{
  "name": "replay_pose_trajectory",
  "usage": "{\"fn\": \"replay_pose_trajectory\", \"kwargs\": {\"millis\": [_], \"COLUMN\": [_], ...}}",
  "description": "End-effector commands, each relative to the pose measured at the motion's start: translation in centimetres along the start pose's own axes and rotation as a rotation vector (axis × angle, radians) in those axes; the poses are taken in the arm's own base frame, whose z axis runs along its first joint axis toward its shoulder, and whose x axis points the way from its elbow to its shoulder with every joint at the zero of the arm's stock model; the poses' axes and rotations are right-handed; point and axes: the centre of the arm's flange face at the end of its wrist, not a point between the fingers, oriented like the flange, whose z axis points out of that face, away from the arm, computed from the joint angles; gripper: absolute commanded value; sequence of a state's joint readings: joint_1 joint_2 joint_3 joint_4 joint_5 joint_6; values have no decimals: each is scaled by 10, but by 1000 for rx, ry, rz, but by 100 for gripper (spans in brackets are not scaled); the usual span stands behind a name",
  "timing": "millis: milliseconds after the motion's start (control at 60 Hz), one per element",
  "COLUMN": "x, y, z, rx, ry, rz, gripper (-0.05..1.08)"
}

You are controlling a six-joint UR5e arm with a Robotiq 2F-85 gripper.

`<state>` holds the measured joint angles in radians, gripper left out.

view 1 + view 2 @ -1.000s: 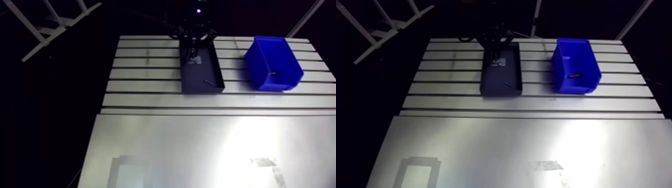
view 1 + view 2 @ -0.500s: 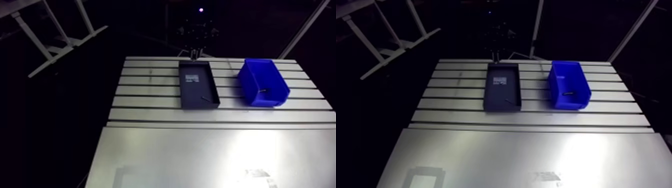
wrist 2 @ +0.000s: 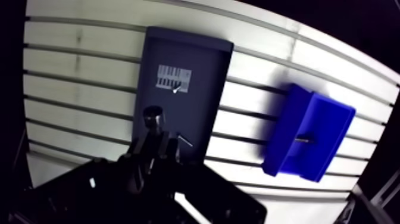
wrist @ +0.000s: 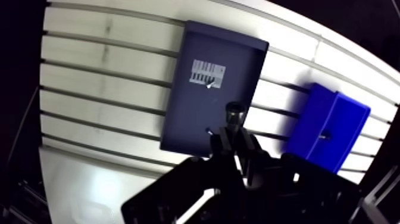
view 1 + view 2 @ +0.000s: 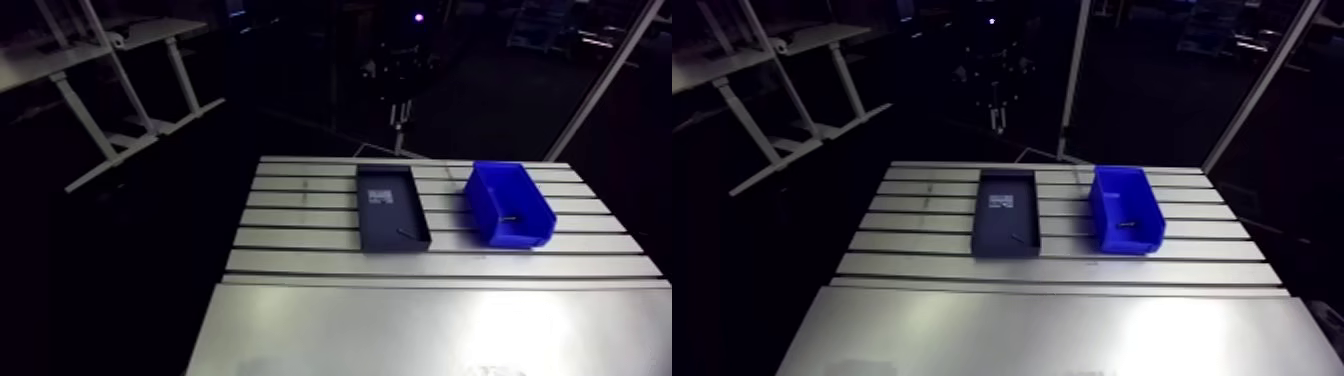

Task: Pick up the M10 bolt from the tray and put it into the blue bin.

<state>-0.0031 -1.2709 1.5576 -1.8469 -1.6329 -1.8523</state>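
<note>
In the wrist view my gripper (image 4: 233, 139) is shut on a dark bolt (image 4: 235, 111), whose round head sticks out past the fingertips. Far below lie the dark rectangular tray (image 4: 196, 119) and, to one side of it, the blue bin (image 4: 336, 119). The bolt hangs over the middle of the tray's width. In the arm view the gripper (image 5: 400, 110) is small and high above the table's far edge, behind the tray (image 5: 385, 212) and the blue bin (image 5: 525, 212).
The tray holds a barcode label (image 4: 207, 72) with a small screw (image 4: 209, 84) on it, and a thin pin (image 5: 405, 232) near its front end. A small part (image 4: 322, 134) lies in the bin. A smooth metal plate (image 5: 430, 330) covers the slotted table's (image 5: 300, 212) near half.
The gripper has risen out of the tray's far end to well above the table, carrying the bolt. The arm camera has moved back, so the whole scene looks smaller.
</note>
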Motion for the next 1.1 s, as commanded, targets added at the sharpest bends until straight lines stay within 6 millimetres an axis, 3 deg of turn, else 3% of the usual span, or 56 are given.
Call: {"fn": "replay_pose_trajectory", "kwargs": {"millis": [17, 600, 1100], "x": [-16, -21, -44], "y": [12, 90, 175], "z": [-39, -36, -18], "rx": [-10, -26, -7], "ry": [30, 24, -5], "rz": [-345, -1013, -1151], "gripper": [104, 104, 104]}}
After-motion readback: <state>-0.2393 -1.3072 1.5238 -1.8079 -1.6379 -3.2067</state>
